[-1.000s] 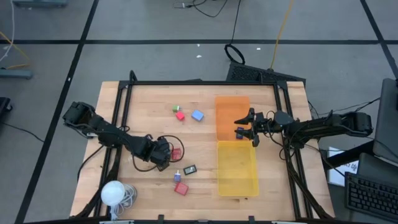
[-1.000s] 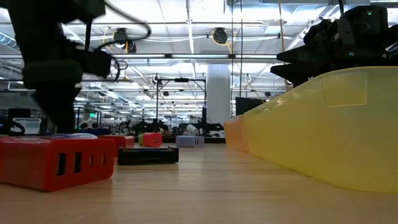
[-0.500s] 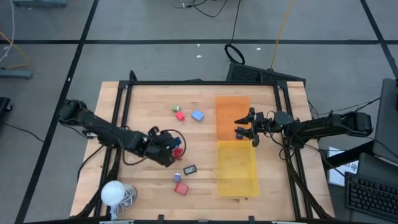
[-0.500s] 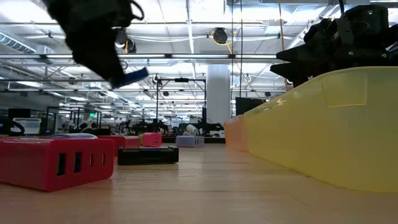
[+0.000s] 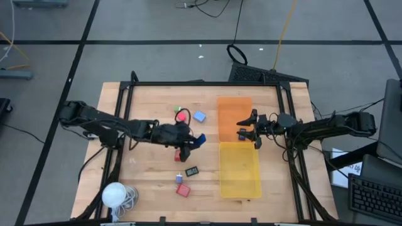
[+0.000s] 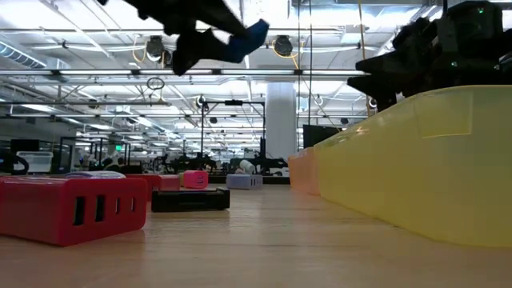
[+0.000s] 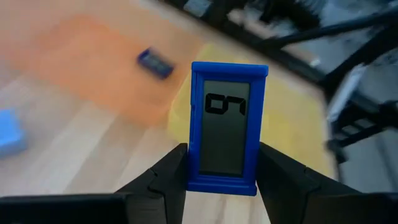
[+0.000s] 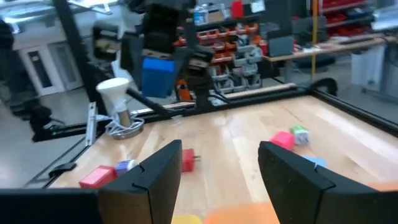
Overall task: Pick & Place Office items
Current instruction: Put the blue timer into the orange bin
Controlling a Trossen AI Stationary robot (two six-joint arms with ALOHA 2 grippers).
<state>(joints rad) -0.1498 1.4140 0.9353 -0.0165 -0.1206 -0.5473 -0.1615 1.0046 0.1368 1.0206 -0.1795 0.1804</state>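
Note:
My left gripper (image 5: 192,142) hangs above the table's middle, left of the trays, shut on a small blue-framed piece (image 7: 228,124) with a grey face. That piece also shows high up in the low view (image 6: 246,40). Lying on the wood are a light-blue block (image 5: 200,116), a red piece (image 5: 181,115) beside a green one, a black piece (image 5: 192,170), a red block (image 5: 183,191) and a red piece (image 5: 184,154) under the left arm. My right gripper (image 5: 246,130) is open and hovers over the seam between the two trays. My left gripper pinches the blue-framed piece between its two fingers (image 7: 171,177), which press on the two long side edges near its lower end (image 7: 221,180). The piece is lifted clear of the table and sticks out beyond the fingertips.
The orange tray (image 5: 232,110) lies at the far right and the yellow tray (image 5: 239,172) just in front of it. A small dark-blue piece (image 7: 155,62) rests in the orange tray. A white ball with coiled cord (image 5: 114,194) sits at the near left corner.
My left gripper has risen from the table near the red piece and swung toward the table's right, toward the trays. The blue-framed piece has gone with it and is lifted clear. The right arm has kept still.

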